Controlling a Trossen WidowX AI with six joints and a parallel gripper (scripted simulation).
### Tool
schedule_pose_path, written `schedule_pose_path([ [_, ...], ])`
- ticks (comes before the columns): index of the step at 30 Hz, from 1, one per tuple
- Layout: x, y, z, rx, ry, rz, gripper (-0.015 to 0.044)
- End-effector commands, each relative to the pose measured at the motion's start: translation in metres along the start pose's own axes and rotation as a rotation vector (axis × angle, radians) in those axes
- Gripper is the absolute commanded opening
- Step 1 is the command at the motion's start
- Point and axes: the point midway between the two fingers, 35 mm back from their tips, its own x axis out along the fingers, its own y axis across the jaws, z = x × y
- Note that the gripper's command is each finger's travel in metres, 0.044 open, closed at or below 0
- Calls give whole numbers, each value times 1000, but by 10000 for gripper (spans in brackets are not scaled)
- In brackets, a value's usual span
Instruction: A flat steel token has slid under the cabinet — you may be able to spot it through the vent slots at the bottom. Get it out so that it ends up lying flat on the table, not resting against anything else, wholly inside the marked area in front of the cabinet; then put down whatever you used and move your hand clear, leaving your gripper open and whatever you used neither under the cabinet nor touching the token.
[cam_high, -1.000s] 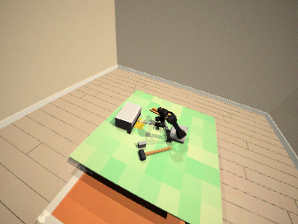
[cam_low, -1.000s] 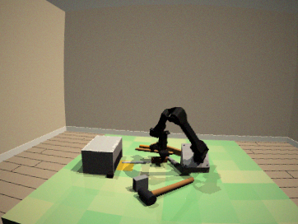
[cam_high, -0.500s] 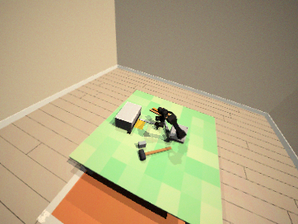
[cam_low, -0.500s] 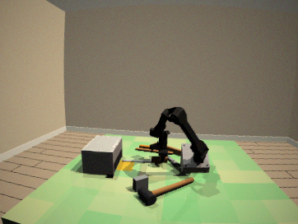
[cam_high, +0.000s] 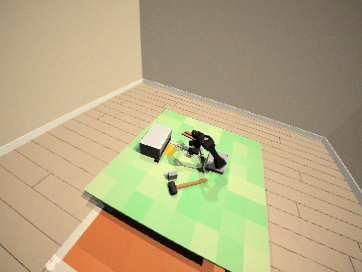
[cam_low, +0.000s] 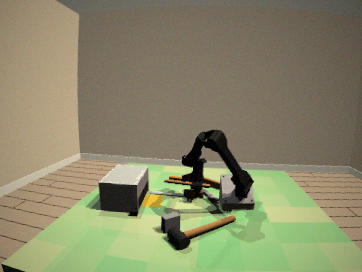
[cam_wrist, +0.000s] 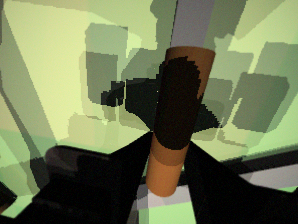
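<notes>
My gripper (cam_high: 193, 150) (cam_low: 192, 196) (cam_wrist: 167, 138) is shut on the orange-brown handle of a tool, low over the table to the right of the marked area. The tool's thin grey shaft (cam_high: 178, 146) (cam_low: 167, 193) (cam_wrist: 192, 22) points toward the cabinet (cam_high: 156, 136) (cam_low: 123, 192), its far end near the cabinet's front, by the back side of the yellow-orange marked area (cam_high: 170, 150) (cam_low: 153, 201). Whether the tip is under the cabinet is unclear. The steel token cannot be made out in any view; the vent slots are not clear either.
A mallet (cam_high: 172, 188) (cam_low: 179, 239) and a small grey block (cam_high: 172, 175) (cam_low: 170, 221) lie nearer the cameras. Orange sticks (cam_high: 188, 134) (cam_low: 173, 181) show behind my gripper. The arm's base (cam_high: 216, 164) (cam_low: 236, 194) is at the right.
</notes>
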Motion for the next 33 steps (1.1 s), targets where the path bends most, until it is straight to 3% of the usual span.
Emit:
schedule_pose_path([
  [1,-1,-1,1,37,-1,-5,0],
  [33,-2,-2,1,296,-1,-4,0],
])
